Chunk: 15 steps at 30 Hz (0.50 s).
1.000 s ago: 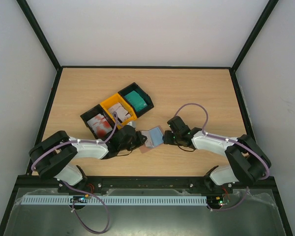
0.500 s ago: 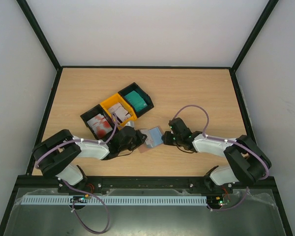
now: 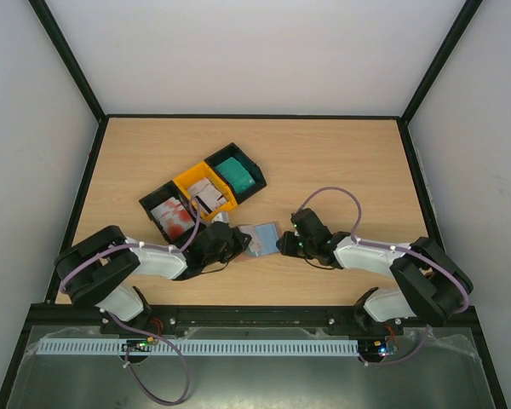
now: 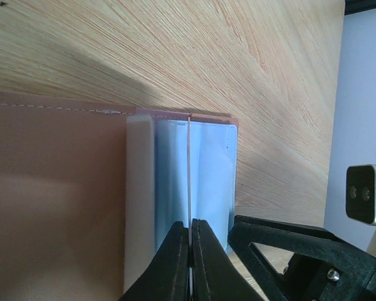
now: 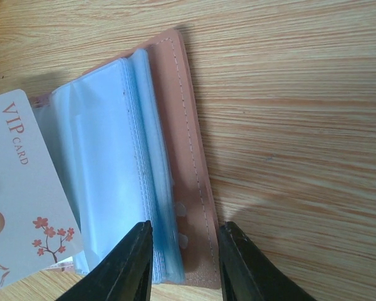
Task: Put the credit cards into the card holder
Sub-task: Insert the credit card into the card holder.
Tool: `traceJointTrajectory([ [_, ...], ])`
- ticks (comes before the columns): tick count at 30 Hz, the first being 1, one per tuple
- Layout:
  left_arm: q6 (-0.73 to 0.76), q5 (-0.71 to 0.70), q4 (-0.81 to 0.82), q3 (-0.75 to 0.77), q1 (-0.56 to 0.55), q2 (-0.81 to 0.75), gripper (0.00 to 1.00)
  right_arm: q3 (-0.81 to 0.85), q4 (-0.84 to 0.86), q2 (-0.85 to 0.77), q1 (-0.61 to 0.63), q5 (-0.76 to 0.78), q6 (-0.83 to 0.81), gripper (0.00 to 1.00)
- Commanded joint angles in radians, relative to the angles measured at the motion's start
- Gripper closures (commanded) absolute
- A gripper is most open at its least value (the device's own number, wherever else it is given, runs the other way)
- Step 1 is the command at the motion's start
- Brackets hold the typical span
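Observation:
The card holder (image 3: 260, 238) lies open on the table between my two grippers, its pinkish-brown cover (image 4: 50, 188) out flat and its pale blue pockets (image 5: 106, 157) fanned up. My left gripper (image 4: 190, 222) is shut on a thin pale credit card (image 4: 188, 169), seen edge-on among the pockets. In the right wrist view that card (image 5: 19, 188) shows white with "VIP CARD" and blossoms. My right gripper (image 5: 185, 232) is part open over the holder's right edge, pockets and stitched cover between its fingers. More credit cards sit in the trays: red-and-white (image 3: 174, 216), pale (image 3: 205, 195), teal (image 3: 236, 173).
Three joined trays stand behind the left gripper: black (image 3: 153, 203), yellow (image 3: 187, 181), black (image 3: 238, 153). My right gripper's fingers (image 4: 301, 251) show close beside the left gripper. Bare wood table (image 3: 341, 162) stretches to the back and right, with black frame edges around it.
My right gripper has slid left to the holder and narrowed its jaws onto its edge. The holder has shifted slightly. The left gripper has stayed shut on the card.

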Motion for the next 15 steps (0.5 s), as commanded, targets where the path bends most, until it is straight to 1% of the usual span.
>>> traceJointTrajectory([
  [1,0.043,0.005,0.023,0.008,-0.007,0.023,0.98,-0.022,-0.069,0.035,0.009,0.000,0.014,0.70],
  [10,0.059,0.057,0.064,0.011,-0.013,0.087,0.98,-0.025,-0.053,0.051,0.011,-0.002,0.016,0.70],
  [15,0.071,0.060,0.053,0.029,-0.015,0.105,0.97,-0.027,-0.051,0.052,0.012,-0.003,0.015,0.70],
])
